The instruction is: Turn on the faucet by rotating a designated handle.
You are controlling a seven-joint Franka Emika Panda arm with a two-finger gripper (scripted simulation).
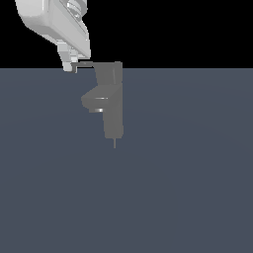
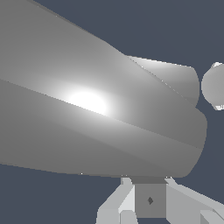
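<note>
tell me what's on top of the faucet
A thin flat handle sticks out from the top of the faucet toward the exterior view's left. The claw is at its tip; the contact itself can't be made out.

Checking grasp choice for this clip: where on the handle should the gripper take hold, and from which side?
Near the free tip of the handle, the thin lever sticking out from the top of the faucet toward the exterior view's left. Come from that side, where the gripper already sits: the lever is flat and slim, and the tip probably gives most leverage.
</note>
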